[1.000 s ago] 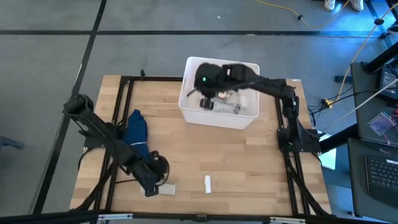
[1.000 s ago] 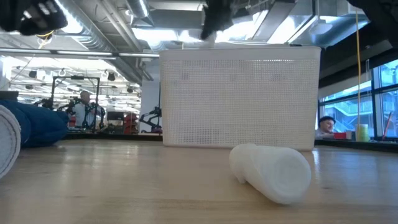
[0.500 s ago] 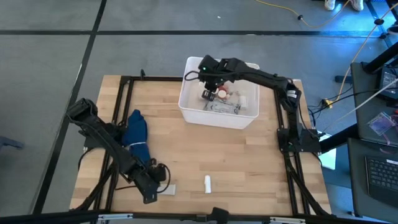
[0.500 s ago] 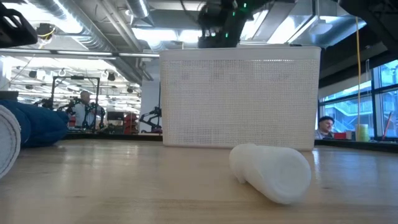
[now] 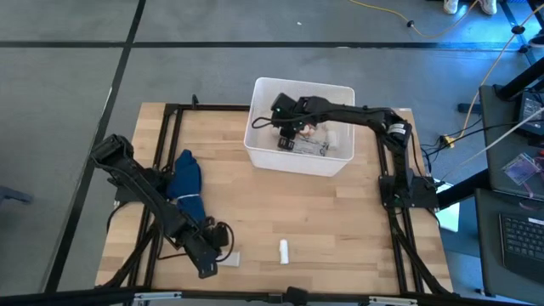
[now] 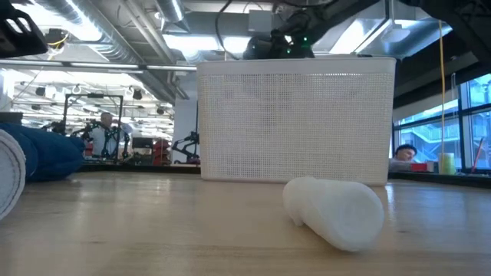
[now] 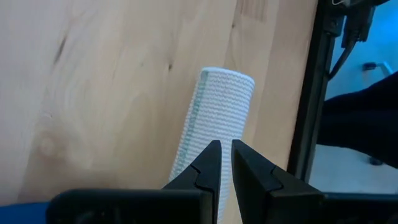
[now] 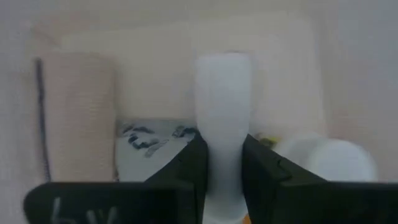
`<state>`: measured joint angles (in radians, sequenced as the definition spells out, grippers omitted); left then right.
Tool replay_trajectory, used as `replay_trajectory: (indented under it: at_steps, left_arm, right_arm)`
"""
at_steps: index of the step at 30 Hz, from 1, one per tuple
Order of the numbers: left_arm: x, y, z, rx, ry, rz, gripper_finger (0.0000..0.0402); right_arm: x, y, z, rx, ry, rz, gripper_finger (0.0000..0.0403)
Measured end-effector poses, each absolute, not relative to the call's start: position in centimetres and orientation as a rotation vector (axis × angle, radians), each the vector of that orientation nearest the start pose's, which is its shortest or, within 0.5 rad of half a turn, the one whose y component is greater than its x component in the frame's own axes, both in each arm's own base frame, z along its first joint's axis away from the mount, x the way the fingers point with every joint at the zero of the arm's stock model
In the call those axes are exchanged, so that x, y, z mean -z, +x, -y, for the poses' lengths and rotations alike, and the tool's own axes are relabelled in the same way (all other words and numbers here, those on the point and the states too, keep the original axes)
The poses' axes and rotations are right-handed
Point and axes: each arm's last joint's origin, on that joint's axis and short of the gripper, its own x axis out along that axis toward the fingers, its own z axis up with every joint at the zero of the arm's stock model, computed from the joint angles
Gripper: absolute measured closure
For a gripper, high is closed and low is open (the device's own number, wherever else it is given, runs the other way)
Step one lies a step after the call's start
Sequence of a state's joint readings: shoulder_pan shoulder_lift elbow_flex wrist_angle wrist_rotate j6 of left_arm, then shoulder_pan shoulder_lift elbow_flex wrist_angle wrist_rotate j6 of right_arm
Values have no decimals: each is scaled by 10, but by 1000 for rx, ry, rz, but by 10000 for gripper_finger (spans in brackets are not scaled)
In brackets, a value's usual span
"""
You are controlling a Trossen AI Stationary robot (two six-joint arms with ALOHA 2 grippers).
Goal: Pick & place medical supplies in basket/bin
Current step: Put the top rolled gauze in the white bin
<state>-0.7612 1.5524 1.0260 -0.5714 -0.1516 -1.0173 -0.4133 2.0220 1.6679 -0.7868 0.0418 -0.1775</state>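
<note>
Right arm is stretched from the table's right edge across toward the far edge, wrist bent down, its pincer (image 5: 286,129) with fingers (image 8: 189,163) clamped either side of a white tube (image 8: 222,118). Left arm lies diagonal along the left side, its pincer (image 5: 223,252) low near the front edge, fingers (image 7: 208,163) nearly touching.

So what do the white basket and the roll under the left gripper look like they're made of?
The white basket looks like matte moulded plastic: its wall is a fine grid of tiny holes. The roll looks like woven gauze or elastic bandage, judging by its ribbed, knitted texture, though the exact fabric is unclear.
</note>
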Motion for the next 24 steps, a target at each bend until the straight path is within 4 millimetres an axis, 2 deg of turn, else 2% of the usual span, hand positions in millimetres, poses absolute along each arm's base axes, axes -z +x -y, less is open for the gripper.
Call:
replay_trajectory:
  at_steps: [7,15,20,24]
  left_arm:
    - [-210,221,204,-4,-399,-1129,370]
    - [-211,221,205,24,-397,-1138,370]
    - [-214,224,212,175,-385,-1135,367]
    - [-218,227,216,266,-380,-1100,353]
  right_arm:
    - [-216,390,169,185,79,-1133,289]
    - [-218,394,170,168,80,-1081,283]
    - [-219,395,169,110,78,-1064,281]
    - [-219,395,168,105,82,-1062,260]
